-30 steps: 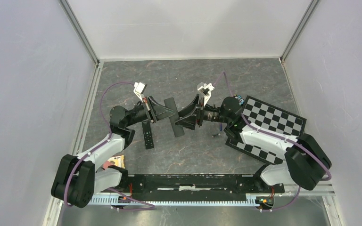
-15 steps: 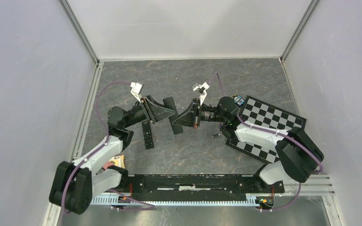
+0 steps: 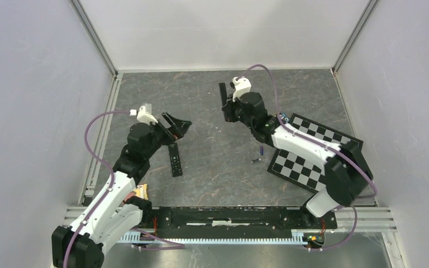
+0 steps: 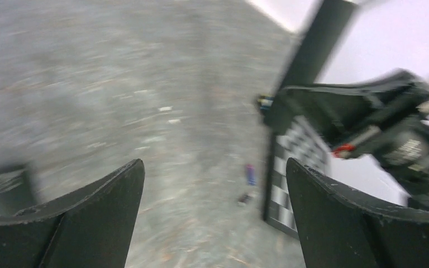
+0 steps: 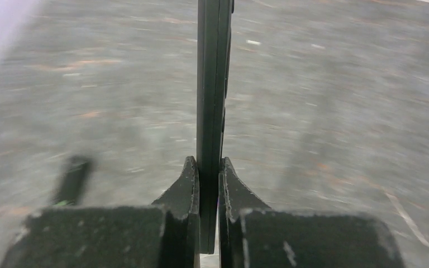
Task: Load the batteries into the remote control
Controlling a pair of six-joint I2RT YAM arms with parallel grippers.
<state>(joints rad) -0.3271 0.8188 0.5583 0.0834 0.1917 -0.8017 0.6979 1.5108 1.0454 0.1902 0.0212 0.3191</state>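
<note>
Right gripper (image 5: 208, 163) pinches the remote control (image 5: 212, 84) on edge; left gripper (image 4: 215, 164) spread wide, empty
Batteries (image 3: 261, 149) lie on the table (image 3: 212, 178) at the remote's five o'clock; I'd lay it flat, compartment up, first

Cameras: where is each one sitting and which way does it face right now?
Top: above and behind the arm bases, looking down on the table; both arms show.
Left wrist: on the left arm, facing across the table toward the checkerboard; open left gripper in view.
Right wrist: on the right arm, looking along the remote; right gripper shut on it.
Shared: top and left wrist both show the blue battery.
</note>
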